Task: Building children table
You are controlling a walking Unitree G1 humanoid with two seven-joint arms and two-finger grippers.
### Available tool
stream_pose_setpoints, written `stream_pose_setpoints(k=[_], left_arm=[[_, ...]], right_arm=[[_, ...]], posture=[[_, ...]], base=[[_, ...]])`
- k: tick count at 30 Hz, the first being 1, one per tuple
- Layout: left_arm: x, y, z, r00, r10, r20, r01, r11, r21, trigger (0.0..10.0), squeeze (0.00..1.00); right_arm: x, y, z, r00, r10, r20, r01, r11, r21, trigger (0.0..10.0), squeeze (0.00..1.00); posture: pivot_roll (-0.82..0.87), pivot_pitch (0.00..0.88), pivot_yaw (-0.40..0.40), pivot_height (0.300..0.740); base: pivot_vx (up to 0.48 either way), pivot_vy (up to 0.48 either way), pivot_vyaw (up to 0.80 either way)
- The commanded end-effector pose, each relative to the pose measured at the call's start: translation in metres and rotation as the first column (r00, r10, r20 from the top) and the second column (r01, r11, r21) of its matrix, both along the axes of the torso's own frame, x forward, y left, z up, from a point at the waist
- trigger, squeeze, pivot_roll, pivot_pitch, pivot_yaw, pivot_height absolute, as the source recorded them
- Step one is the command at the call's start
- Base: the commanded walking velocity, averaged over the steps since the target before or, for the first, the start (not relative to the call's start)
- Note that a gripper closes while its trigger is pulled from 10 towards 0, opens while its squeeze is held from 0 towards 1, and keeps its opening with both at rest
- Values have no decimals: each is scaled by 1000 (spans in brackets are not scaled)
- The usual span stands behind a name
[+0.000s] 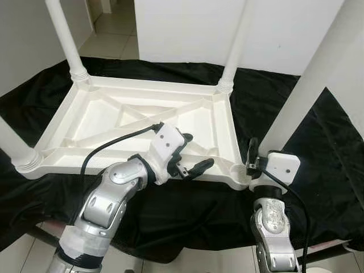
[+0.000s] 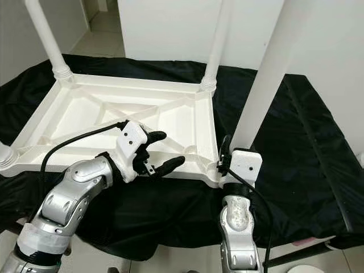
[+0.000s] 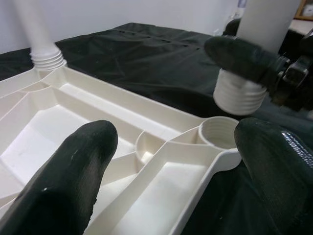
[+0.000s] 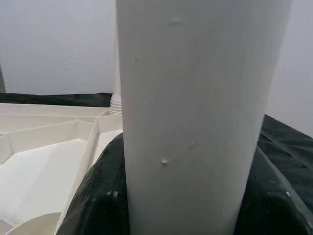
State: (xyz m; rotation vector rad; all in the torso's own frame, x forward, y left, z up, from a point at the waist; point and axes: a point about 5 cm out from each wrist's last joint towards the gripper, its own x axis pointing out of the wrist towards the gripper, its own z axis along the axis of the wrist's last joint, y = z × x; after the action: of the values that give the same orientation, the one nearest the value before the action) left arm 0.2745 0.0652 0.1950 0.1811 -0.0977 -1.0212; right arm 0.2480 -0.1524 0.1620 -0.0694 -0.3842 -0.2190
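The socket (image 3: 218,131) at the tabletop's (image 1: 102,119) near right corner lies open under the held leg (image 1: 307,85), the left gripper (image 1: 190,153) crowding the near edge beside it.

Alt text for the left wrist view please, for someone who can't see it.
The threaded end of a white table leg, held by the right gripper, hangs just above the empty round corner socket of an upside-down white plastic tabletop. The left gripper's two black fingers frame the scene, spread open. Black cloth lies beneath; another leg is already in a far corner.
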Motion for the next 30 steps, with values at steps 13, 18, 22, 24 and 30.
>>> stream_pose_setpoints(k=[13,18,22,24,30], left_arm=[[1,0,12,997,-53,-55,47,994,-101,10000,1000],[4,-5,33,995,-91,-45,81,980,-182,10000,0],[4,-12,47,986,-160,-47,144,958,-248,10000,0],[-3,-21,54,967,-252,-23,237,933,-269,10000,0],[-10,-28,54,949,-315,10,309,923,-231,10000,0]], right_arm=[[11,-9,11,994,102,-35,-103,994,-34,10000,0],[20,-15,15,985,157,-65,-162,983,-82,10000,0],[28,-7,18,961,255,-108,-267,956,-120,10000,0],[34,7,18,914,367,-173,-395,902,-174,10000,0],[35,16,15,837,476,-269,-531,826,-190,10000,0]], posture=[[-21,60,-15,740],[-20,64,-16,740],[-25,67,-10,740],[-32,68,-4,740],[-37,70,0,740]], base=[[0,0,0],[0,0,0],[0,0,0],[0,0,0],[0,0,0]])
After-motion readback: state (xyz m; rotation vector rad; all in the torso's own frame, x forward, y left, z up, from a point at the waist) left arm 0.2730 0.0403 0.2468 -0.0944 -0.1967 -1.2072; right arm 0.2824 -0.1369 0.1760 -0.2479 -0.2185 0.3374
